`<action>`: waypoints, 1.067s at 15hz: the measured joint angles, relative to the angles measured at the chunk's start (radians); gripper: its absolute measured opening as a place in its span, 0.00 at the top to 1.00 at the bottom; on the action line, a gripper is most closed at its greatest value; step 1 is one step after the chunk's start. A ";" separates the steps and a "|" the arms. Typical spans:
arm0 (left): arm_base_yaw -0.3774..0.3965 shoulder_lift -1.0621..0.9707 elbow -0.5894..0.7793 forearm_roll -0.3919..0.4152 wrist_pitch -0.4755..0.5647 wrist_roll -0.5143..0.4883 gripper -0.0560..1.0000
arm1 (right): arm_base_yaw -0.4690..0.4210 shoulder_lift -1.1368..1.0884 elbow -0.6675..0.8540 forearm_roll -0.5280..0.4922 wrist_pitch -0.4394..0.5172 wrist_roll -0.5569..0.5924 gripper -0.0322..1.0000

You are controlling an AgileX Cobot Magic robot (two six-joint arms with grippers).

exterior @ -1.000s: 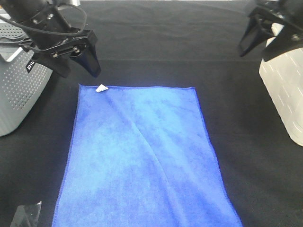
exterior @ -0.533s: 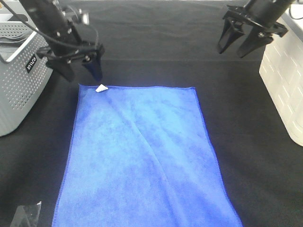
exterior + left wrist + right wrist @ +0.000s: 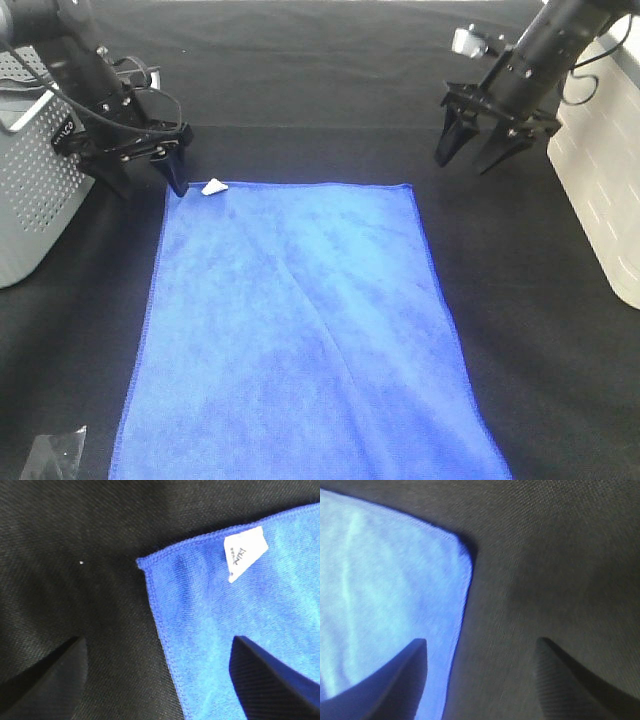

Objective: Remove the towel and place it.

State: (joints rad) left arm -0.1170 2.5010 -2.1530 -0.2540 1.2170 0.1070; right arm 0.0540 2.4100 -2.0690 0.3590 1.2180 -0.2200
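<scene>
One blue towel (image 3: 300,330) lies flat on the black table (image 3: 320,90)

The left gripper (image 3: 148,185) hangs at its far left corner, by the white tag (image 3: 213,187). Its jaws are spread wide and hold nothing. A grey basket (image 3: 30,200) stands nearby. The right gripper (image 3: 465,163) is near the far right corner, jaws spread wide too and holding nothing.

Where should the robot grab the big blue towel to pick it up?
Best at the towel's two far corners, coming down from above. It lies flat, so corners probably pinch easiest, and the open left gripper and right gripper hover near them.
</scene>
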 joint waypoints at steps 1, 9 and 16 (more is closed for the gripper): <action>0.003 0.012 -0.004 -0.003 -0.007 0.012 0.24 | 0.000 0.028 -0.025 0.003 0.000 -0.001 0.36; 0.006 0.074 -0.046 -0.033 -0.128 0.019 0.24 | 0.000 0.138 -0.096 0.023 0.000 -0.001 0.36; 0.009 0.074 -0.047 -0.037 -0.119 0.023 0.24 | 0.000 0.164 -0.099 0.026 0.000 0.000 0.36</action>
State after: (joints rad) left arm -0.1080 2.5750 -2.2000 -0.2910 1.0980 0.1300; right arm 0.0540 2.5740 -2.1680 0.3850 1.2180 -0.2200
